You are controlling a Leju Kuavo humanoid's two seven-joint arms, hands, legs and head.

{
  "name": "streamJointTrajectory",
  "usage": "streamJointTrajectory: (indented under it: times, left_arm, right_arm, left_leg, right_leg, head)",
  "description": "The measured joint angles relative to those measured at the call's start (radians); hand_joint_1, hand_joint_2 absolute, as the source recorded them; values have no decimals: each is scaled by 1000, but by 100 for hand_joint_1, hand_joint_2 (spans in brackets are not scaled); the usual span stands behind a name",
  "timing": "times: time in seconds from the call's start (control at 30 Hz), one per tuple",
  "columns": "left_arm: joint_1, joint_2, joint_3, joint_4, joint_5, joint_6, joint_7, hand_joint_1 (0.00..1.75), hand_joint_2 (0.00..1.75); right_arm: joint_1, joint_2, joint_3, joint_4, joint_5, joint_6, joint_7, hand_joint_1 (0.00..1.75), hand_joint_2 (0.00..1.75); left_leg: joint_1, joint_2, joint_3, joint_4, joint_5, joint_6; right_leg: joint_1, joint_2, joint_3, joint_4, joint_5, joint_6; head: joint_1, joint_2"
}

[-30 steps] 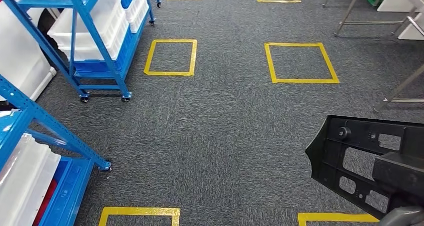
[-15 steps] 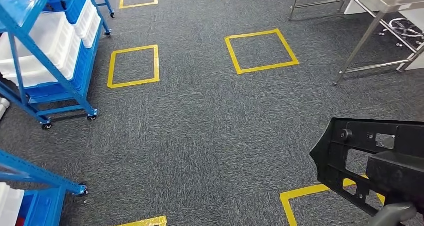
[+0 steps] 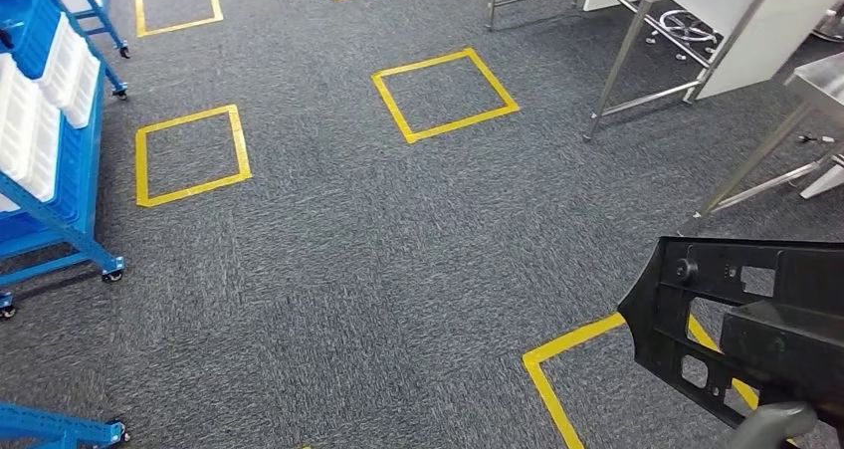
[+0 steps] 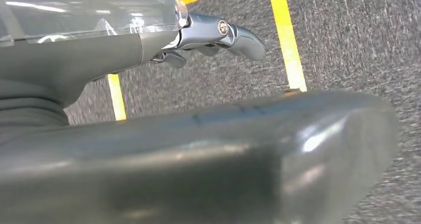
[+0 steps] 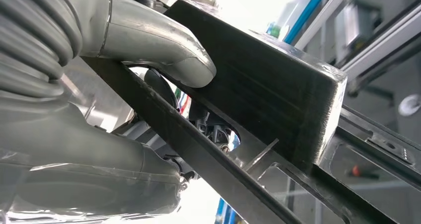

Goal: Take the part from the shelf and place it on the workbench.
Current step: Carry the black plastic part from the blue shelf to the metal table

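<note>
Now the whole view swings right, blue shelf (image 3: pixel 50 150) sliding off left; right robot hand (image 5: pixel 149 50) grasps the black part (image 3: pixel 737 330), lower right.

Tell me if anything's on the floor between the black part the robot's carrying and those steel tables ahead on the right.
Nothing visible blocks it. The right hand holds the black part; between it and the steel tables lies bare grey carpet with flat yellow tape squares.

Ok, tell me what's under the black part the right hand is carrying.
In the head view, below the black part lies grey carpet with a yellow taped square, its corner visible left of the part and one line through the part's openings. Some of the square is covered by the part.
</note>
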Motion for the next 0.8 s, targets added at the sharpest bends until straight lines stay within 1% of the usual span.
streamJointTrajectory:
  times: [0.03, 0.07, 0.1, 0.13, 0.17, 0.2, 0.23, 0.27, 0.3, 0.33, 0.37, 0.4, 0.43, 0.47, 0.5, 0.53, 0.57, 0.6, 0.63, 0.67, 0.7, 0.73, 0.77, 0.8]
  left_arm:
    - [2, 0, 0, 0, 0, -1, 1, 0, 0]
    - [3, 0, 0, 0, 0, -1, 2, 0, 0]
    - [3, -1, 0, 0, 0, -2, 2, 0, 0]
    - [2, -2, 1, 0, 0, -3, 3, 0, 0]
    - [0, -3, 1, 0, 0, -3, 3, 0, 0]
    - [0, -3, 1, 0, 0, -3, 3, 0, 0]
    - [-1, -3, 2, 0, 0, -3, 4, 0, 0]
    - [-2, -3, 2, 0, 0, -3, 5, 0, 0]
    - [-3, -3, 2, 0, 0, -3, 5, 0, 0]
    - [-5, -3, 3, 0, 0, -3, 5, 0, 0]
    - [-7, -3, 3, 0, 0, -4, 6, 0, 0]
    - [-8, -3, 3, 0, 0, -4, 6, 0, 0]
    - [-9, -3, 3, 0, 0, -5, 6, 0, 0]
    - [-8, -3, 3, 0, 0, -5, 6, 0, 0]
    - [-6, -3, 4, 0, 0, -5, 6, 0, 0]
    - [-4, -3, 4, 0, 0, -6, 6, 0, 0]
    - [-2, -3, 4, 0, 0, -6, 6, 0, 0]
    - [-1, -3, 4, 0, 0, -6, 6, 0, 0]
    - [-1, -3, 4, 0, 0, -7, 6, 0, 0]
    - [-1, -3, 4, 0, 0, -8, 6, 0, 0]
    - [-1, -2, 4, 0, 0, -9, 6, 0, 0]
    - [-1, -2, 4, 0, 0, -10, 7, 0, 0]
    - [-1, -1, 4, 1, 0, -10, 7, 0, 0]
    - [-2, -1, 4, 1, 0, -11, 7, 0, 0]
  right_arm:
    - [0, 0, 0, 2, 2, 0, 0, 175, 175]
    - [1, 0, -1, 4, 4, 0, 0, 175, 175]
    - [1, 0, -2, 7, 5, 0, 0, 175, 175]
    - [2, 0, -3, 8, 6, 0, 0, 175, 175]
    - [2, 0, -3, 9, 6, 0, 0, 175, 175]
    - [1, 0, -4, 10, 7, 0, 0, 175, 175]
    - [1, 0, -4, 11, 7, 0, 1, 175, 175]
    - [1, 1, -5, 12, 7, 0, 1, 175, 175]
    - [2, 2, -6, 12, 8, 0, 1, 175, 175]
    - [3, 2, -8, 12, 9, 0, 0, 175, 175]
    - [5, 3, -9, 12, 10, 0, 0, 175, 175]
    - [5, 4, -10, 12, 10, 0, 0, 175, 175]
    - [5, 5, -11, 12, 10, 0, 0, 175, 175]
    - [6, 6, -12, 13, 11, 0, 0, 175, 175]
    - [5, 7, -13, 14, 12, 0, 0, 175, 175]
    - [6, 7, -14, 15, 12, 0, 0, 175, 175]
    - [6, 7, -15, 17, 13, 0, 0, 175, 175]
    - [6, 7, -15, 19, 13, 0, 0, 175, 175]
    - [7, 7, -15, 20, 13, 0, 0, 175, 175]
    - [7, 7, -16, 20, 14, 0, 0, 175, 175]
    - [7, 7, -16, 20, 14, 0, 0, 175, 175]
    - [6, 7, -16, 21, 15, 0, 0, 175, 175]
    - [7, 8, -16, 21, 16, 0, 0, 175, 175]
    - [7, 8, -16, 22, 16, 0, 0, 175, 175]
  left_leg:
    - [-1, 17, -1, 1, 0, 0]
    - [-1, 35, -2, 1, -1, -1]
    - [0, 50, -3, 2, -3, -3]
    - [1, 63, -2, 4, -5, -6]
    - [2, 76, 0, 8, -9, -12]
    - [1, 86, 0, 14, -15, -19]
    - [0, 95, 1, 19, -20, -26]
    - [-1, 103, 4, 23, -25, -33]
    - [-2, 112, 7, 24, -27, -39]
    - [0, 121, 11, 23, -28, -45]
    - [2, 115, 13, 27, -34, -51]
    - [5, 96, 7, 44, -49, -56]
    - [7, 70, -7, 79, -74, -60]
    - [9, 39, -33, 136, -109, -62]
    - [9, 21, -66, 208, -144, -63]
    - [9, 14, -97, 272, -168, -63]
    - [8, 11, -117, 312, -174, -61]
    - [8, 9, -119, 310, -157, -56]
    - [7, 4, -103, 267, -123, -50]
    - [5, -11, -73, 198, -82, -43]
    - [4, -37, -43, 129, -53, -34]
    - [3, -59, -22, 77, -35, -28]
    - [1, -74, -10, 46, -29, -24]
    - [-2, -77, -7, 36, -32, -21]
  right_leg:
    - [-3, -6, -23, 52, -20, 4]
    - [-6, -9, -31, 76, -22, 8]
    - [-9, -13, -19, 61, -7, 12]
    - [-12, -23, 14, 9, 22, 16]
    - [-13, -46, 56, -66, 47, 16]
    - [-13, -68, 92, -128, 67, 15]
    - [-11, -83, 116, -170, 76, 9]
    - [-8, -90, 125, -188, 77, 2]
    - [-4, -80, 123, -185, 78, -6]
    - [-3, -68, 122, -185, 79, -14]
    - [-4, -57, 120, -187, 82, -21]
    - [-5, -46, 118, -189, 85, -29]
    - [-8, -36, 117, -191, 89, -35]
    - [-7, -26, 114, -191, 91, -39]
    - [-5, -14, 111, -191, 93, -43]
    - [-2, 0, 109, -190, 95, -45]
    - [1, 15, 107, -189, 96, -47]
    - [3, 30, 107, -188, 96, -47]
    - [5, 44, 108, -188, 97, -47]
    - [6, 58, 109, -187, 97, -47]
    - [7, 70, 109, -186, 98, -45]
    - [7, 81, 107, -186, 100, -41]
    - [4, 92, 105, -186, 102, -36]
    - [1, 104, 101, -187, 106, -29]
  head:
    - [0, 0]
    - [0, 0]
    - [0, 0]
    - [0, 0]
    - [0, 0]
    - [0, 0]
    - [-1, 0]
    - [-1, 0]
    - [-2, 0]
    - [-2, 0]
    - [-2, 0]
    - [-4, 0]
    - [-5, 0]
    - [-6, 0]
    - [-7, 0]
    - [-7, 0]
    - [-7, 0]
    - [-7, 0]
    - [-7, 0]
    - [-7, 0]
    - [-7, 0]
    - [-7, 0]
    - [-7, 0]
    - [-7, 0]
